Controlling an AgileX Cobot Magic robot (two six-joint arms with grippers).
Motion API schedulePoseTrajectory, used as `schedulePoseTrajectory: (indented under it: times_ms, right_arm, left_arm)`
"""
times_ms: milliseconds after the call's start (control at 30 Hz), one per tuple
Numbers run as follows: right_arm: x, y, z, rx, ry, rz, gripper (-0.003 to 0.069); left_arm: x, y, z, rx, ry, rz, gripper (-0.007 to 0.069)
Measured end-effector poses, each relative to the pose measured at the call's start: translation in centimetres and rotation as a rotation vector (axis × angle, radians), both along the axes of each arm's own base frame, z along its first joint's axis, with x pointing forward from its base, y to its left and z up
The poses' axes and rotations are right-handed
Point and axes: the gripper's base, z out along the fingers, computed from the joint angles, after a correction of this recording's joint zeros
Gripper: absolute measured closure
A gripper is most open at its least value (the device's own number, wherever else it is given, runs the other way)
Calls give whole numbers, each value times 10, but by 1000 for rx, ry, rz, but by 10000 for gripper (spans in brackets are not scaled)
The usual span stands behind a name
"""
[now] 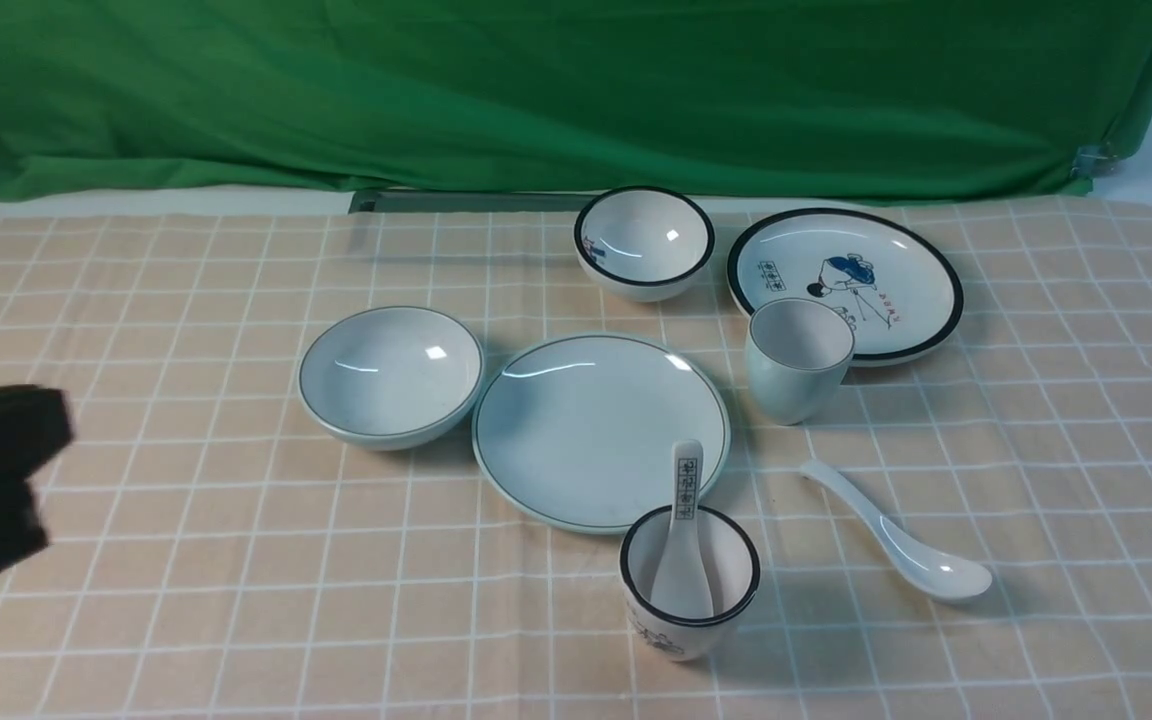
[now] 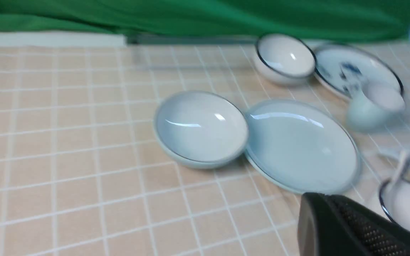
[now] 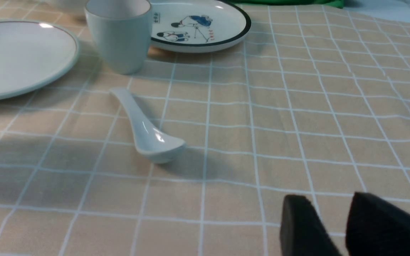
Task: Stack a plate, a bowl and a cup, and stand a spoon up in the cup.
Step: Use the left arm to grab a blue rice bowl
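**Table inventory, my two grippers included**

1. My left gripper (image 1: 31,480): fingers (image 2: 351,227) pressed together, holding nothing, at the left edge over the checked cloth (image 1: 186,560), well apart from the crockery.
2. My right gripper (image 3: 329,204): fingers spread with cloth showing between them, empty, low over the cloth near the spoon.
3. Plate (image 1: 576,420): flat on the cloth, centre.
4. Bowl (image 1: 391,375): upright, just beside the plate on its left, empty.
5. Cup (image 1: 796,360): upright, right of the plate, just in front of the cartoon plate (image 1: 846,280).
6. Spoon (image 1: 896,535): lying on the cloth, right of the plate, handle toward the cup.
7. Black-rimmed cup (image 1: 688,600): nearest me, printed spoon (image 1: 684,540) standing inside.
8. Black-rimmed bowl (image 1: 644,242): at the back, left of the cartoon plate.
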Motion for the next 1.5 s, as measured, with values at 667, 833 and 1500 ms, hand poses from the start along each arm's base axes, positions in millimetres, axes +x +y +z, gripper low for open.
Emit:
schedulePoseTrajectory:
  times_ms: [667,833,1500]
  right_arm:
    - [3,6,46,772,-158,-62,452]
    - [5,20,118,366,19,172,477]
    - [36,44,142,16,428,419,461]
  left_arm:
    - [143,-74,-55,425,448,-506,604]
    - [169,-91,-69,512,449,-549,584]
    - [251,-100,-163,770,440,-653,232]
